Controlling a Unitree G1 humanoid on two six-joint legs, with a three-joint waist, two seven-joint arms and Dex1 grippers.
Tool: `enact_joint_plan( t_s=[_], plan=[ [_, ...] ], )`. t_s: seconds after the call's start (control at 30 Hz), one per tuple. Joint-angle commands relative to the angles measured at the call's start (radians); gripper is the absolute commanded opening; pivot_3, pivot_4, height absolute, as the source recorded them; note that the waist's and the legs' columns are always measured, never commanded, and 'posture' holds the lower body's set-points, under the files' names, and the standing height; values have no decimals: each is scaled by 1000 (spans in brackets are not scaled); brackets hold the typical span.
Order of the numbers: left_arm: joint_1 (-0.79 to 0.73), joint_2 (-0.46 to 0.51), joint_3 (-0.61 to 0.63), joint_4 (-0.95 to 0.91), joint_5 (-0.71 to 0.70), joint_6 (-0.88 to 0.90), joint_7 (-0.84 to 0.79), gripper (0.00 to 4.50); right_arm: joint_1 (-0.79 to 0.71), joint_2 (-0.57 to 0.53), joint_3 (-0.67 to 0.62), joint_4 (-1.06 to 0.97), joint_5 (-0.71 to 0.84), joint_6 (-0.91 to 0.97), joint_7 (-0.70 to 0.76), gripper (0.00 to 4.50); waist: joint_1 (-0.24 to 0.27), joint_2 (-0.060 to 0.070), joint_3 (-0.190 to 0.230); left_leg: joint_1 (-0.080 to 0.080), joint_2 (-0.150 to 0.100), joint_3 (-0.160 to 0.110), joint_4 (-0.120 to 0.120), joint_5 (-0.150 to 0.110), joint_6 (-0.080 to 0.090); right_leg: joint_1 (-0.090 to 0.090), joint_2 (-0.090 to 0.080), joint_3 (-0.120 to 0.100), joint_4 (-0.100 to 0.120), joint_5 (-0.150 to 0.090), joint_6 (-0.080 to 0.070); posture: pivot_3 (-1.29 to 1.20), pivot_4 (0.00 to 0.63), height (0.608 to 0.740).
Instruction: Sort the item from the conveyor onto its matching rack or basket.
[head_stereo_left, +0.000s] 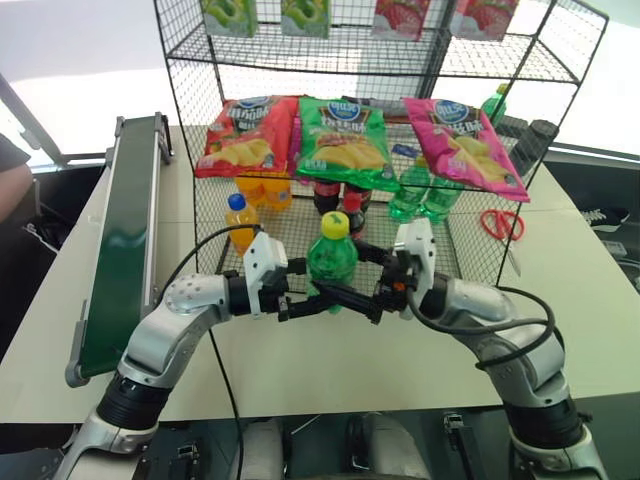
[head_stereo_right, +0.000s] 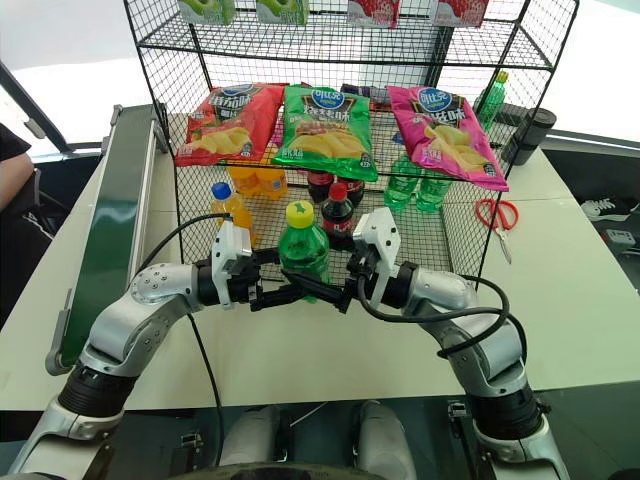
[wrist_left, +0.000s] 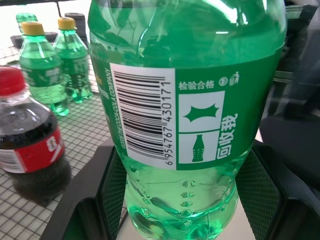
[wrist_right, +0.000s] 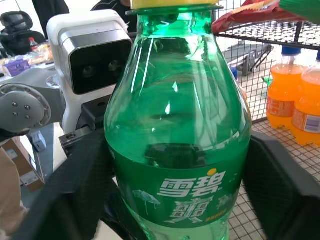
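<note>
The item, a clear-green soda bottle (head_stereo_left: 332, 258) with a yellow cap, is held upright well above the table in front of the rack (head_stereo_left: 190, 90). Both grippers reach around its lower half from opposite sides. My left gripper (head_stereo_left: 325, 298) reaches in from the left and is shut on the bottle; its black pads (wrist_left: 112, 192) press the bottle's sides below the barcode label. My right gripper (head_stereo_left: 348, 286) reaches in from the right and is closing on it, with the pads (wrist_right: 277, 185) beside the label. The conveyor (head_stereo_left: 125, 240) runs along the table's left side, with nothing on its belt.
The rack's bottom tier holds orange drink bottles (head_stereo_left: 240, 220), cola bottles (head_stereo_left: 352, 205) and green bottles (head_stereo_left: 410, 190). Three chip bags (head_stereo_left: 345, 140) lie on the tier above. Red scissors (head_stereo_left: 503, 222) lie on the table to the right. A person's arm (head_stereo_left: 12, 180) shows at the far left.
</note>
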Motion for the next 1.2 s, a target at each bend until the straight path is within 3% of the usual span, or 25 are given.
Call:
enact_joint_plan(
  t_s=[0.03, 0.13, 0.27, 0.63, 0.87, 1.2],
  plan=[
    [-16, -8, 27, -43, 3, -40, 7, 2608, 7, -10, -13, -50, 27, -3, 6, 2948, 0, 0, 0, 0, 0, 0, 0, 0, 0, 0, 0, 0, 0, 0, 0, 0, 150, 736],
    [-2, -11, 34, -53, -5, -29, 10, 2608, 1, -8, -12, -42, 20, -12, 3, 2948, 0, 0, 0, 0, 0, 0, 0, 0, 0, 0, 0, 0, 0, 0, 0, 0, 150, 736],
    [25, -3, 43, -67, -4, -12, 22, 4453, -6, -4, -18, -31, 12, -20, -7, 2948, 0, 0, 0, 0, 0, 0, 0, 0, 0, 0, 0, 0, 0, 0, 0, 0, 150, 736],
    [268, 64, 154, -97, 47, -54, 120, 4453, 31, 3, -113, 129, -209, -169, -188, 2948, 2, 0, 0, 0, 1, 0, 0, 0, 0, 0, -1, 0, 0, 0, 0, 0, 150, 736],
    [269, -27, 208, -169, 1, -25, 236, 4453, 73, 103, -157, 375, -386, -428, -359, 2948, -2, 2, 1, 0, 0, 1, 0, 0, 0, 0, -3, 1, 1, 0, 0, 0, 150, 736],
    [255, -19, 151, -215, 8, -3, 236, 4453, 10, 208, -257, 593, -396, -570, -490, 2948, -6, 5, 1, 1, 1, 1, 0, 1, -1, 0, -1, 2, 2, 0, 0, 0, 150, 736]
  ],
)
